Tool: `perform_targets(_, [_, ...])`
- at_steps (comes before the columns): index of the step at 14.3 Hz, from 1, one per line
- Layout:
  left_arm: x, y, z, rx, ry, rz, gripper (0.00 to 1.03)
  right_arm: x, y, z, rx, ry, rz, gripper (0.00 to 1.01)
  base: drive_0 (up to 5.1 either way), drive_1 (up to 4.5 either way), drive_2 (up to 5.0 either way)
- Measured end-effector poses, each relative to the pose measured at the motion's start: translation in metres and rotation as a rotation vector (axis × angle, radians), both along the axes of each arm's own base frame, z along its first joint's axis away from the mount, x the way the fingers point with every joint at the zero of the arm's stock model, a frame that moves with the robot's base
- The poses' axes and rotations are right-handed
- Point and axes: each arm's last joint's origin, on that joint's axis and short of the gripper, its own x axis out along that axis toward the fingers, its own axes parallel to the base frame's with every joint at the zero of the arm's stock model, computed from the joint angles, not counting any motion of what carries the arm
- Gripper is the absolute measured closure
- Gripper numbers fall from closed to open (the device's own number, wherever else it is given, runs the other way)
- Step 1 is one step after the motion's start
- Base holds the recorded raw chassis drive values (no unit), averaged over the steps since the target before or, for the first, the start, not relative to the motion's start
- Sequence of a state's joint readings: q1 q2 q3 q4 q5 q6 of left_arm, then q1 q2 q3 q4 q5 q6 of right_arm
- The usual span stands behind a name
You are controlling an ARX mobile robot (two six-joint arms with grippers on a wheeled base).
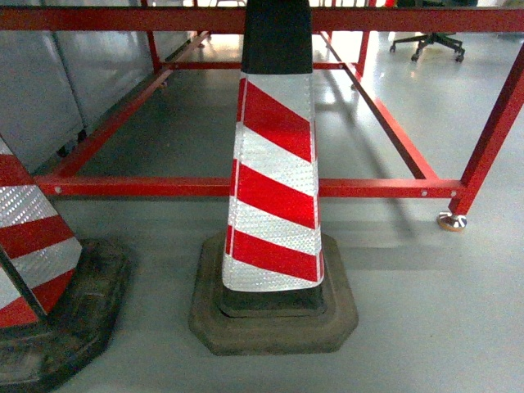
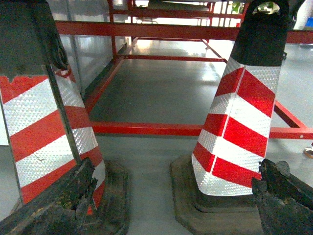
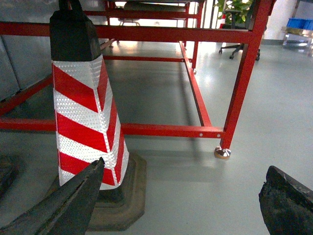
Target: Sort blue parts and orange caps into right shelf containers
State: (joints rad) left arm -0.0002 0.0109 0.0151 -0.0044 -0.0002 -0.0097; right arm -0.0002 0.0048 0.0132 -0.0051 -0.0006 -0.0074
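No blue parts or orange caps show in any view. Far off at the top right of the right wrist view, blue crates (image 3: 298, 22) sit on a pale shelf; they are too small to tell whether they are the right shelf containers. My left gripper (image 2: 173, 208) is open, its worn black fingers (image 2: 68, 196) wide apart over bare grey floor between two traffic cones. My right gripper (image 3: 181, 205) is also open and holds nothing, low over the floor beside a cone. Neither gripper appears in the head view.
A red-and-white striped cone (image 1: 274, 188) on a black rubber base stands straight ahead. A second cone (image 1: 37, 278) is at the left edge. Behind them runs a low red steel frame (image 1: 377, 188) with a metal foot (image 1: 451, 221). An office chair (image 1: 430, 42) stands far back.
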Motion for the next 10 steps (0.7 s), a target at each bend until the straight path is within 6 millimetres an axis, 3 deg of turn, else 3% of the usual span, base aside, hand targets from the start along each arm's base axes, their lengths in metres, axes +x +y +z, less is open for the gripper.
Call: perform_targets(10, [0.0000, 0.0000, 0.0000, 0.000, 0.000, 0.000, 0.05, 0.0000, 0.0000, 0.0000, 0.000, 0.000, 0.000, 0.03, 0.0, 0.00, 0.0])
